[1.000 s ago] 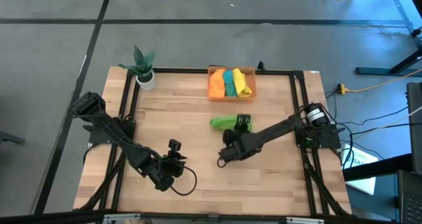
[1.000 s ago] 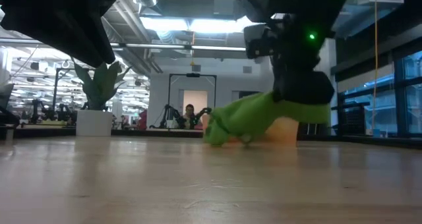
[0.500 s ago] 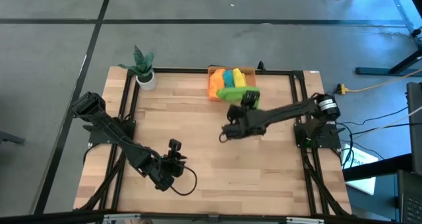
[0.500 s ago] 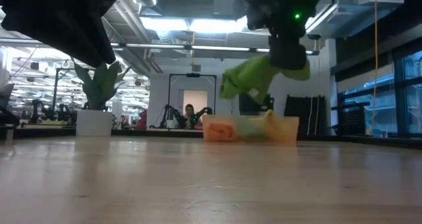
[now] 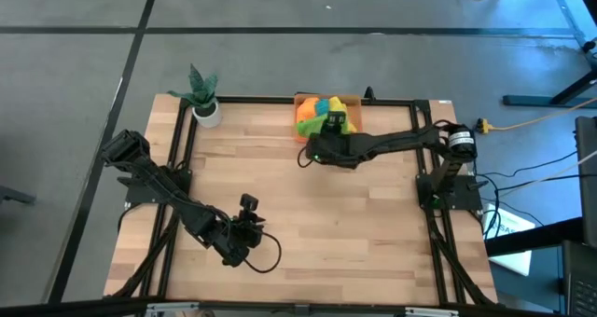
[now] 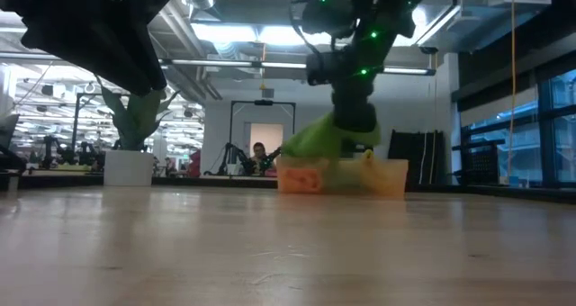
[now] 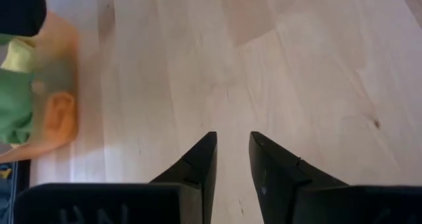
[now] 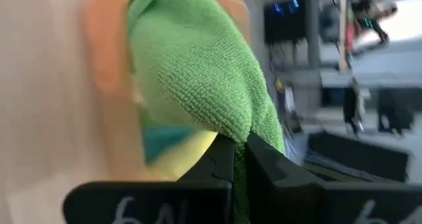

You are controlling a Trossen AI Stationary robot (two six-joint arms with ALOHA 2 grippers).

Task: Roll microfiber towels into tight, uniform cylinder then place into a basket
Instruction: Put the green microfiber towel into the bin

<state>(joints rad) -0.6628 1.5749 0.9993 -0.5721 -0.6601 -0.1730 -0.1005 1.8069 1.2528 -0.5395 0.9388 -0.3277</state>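
Note:
The basket [image 5: 300, 112], translucent orange, stands at the table's far edge and holds rolled orange [image 5: 306, 112], teal [image 5: 325, 104] and yellow [image 5: 341, 107] towels. Over its near side hangs the rolled light green towel [image 5: 317, 127], with my right gripper [image 5: 334, 132] shut on it. In the low view the green towel [image 6: 313, 140] droops to about the height of the basket's rim [image 6: 342, 165]; whether it touches the rim is unclear. My left gripper [image 7: 231, 140] hovers open over bare wood at the near left [image 5: 250, 228], holding nothing. My right gripper pinches a bunched fold of the green towel [image 8: 232, 130] between its two shut fingers. The fingers slant downward from the table's right side. The roll reaches out past the fingertips, lifted clear of the table, and sags over the basket's near side.
A white pot with a green plant [image 5: 205, 107] stands at the far left corner. A black frame rail [image 5: 177, 168] runs round the wooden tabletop. Bare wood lies between the two arms. Beyond the table, the low view shows a person [image 6: 259, 155] far back in the room.
My right gripper has lifted the green towel off the middle of the table and carried it toward the far edge, up and over to the basket. The towel has stayed rolled in the shut fingers. My left arm has kept still.

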